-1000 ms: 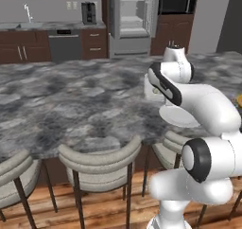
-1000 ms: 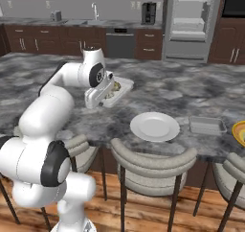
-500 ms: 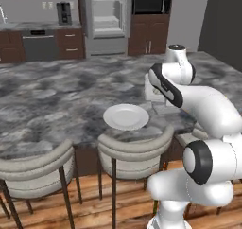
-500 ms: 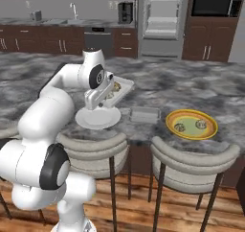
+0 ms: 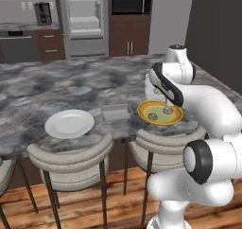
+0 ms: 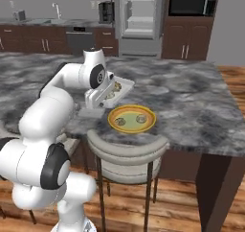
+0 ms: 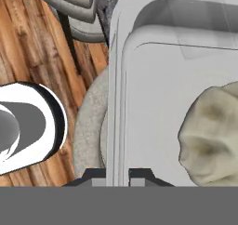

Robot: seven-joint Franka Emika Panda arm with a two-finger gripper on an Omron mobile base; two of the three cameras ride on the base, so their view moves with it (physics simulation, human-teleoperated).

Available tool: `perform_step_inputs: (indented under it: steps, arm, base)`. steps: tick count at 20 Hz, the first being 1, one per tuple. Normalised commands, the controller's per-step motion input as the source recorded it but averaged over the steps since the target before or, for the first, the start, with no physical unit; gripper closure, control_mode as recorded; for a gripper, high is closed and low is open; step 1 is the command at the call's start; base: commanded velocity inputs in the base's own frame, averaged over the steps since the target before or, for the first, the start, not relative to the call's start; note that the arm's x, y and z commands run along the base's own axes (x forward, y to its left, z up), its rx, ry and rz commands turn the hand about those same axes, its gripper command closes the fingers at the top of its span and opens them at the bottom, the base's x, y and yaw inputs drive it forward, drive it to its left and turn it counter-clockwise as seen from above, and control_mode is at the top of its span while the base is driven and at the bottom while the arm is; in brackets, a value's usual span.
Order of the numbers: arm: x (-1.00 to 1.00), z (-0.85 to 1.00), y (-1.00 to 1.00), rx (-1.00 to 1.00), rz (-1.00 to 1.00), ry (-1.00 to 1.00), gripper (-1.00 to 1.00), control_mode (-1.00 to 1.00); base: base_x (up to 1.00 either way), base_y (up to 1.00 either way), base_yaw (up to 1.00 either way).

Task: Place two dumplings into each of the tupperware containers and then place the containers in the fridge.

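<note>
One container [image 6: 117,88] with dumplings [image 7: 211,135] inside is pinched at its wall by the nearly closed gripper [image 7: 118,175], just beside the yellow plate [image 6: 132,119]. The fridge [image 6: 139,17] stands far behind this plate. I think the container may tilt and spill, because the grip is only on one edge.

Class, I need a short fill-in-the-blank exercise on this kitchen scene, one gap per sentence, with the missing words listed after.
1. The gripper is shut on the rim of a ____ container.
2. The held tupperware container has ____ inside it.
3. The yellow orange-rimmed plate holds ____ dumplings.
4. The second tupperware container lies between the round white plate and the ____ plate.

Missing words: tupperware; dumplings; two; yellow
</note>
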Motion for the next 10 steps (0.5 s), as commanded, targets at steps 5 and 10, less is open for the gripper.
perform_step_inputs:
  steps: [5, 10]
  arm:
    - [0.00, 0.00, 0.00, 0.00, 0.00, 0.00, 1.00, 1.00]
    - [0.00, 0.00, 0.00, 0.00, 0.00, 0.00, 1.00, 1.00]
  base:
    - [0.00, -1.00, 0.00]
    - [0.00, -1.00, 0.00]
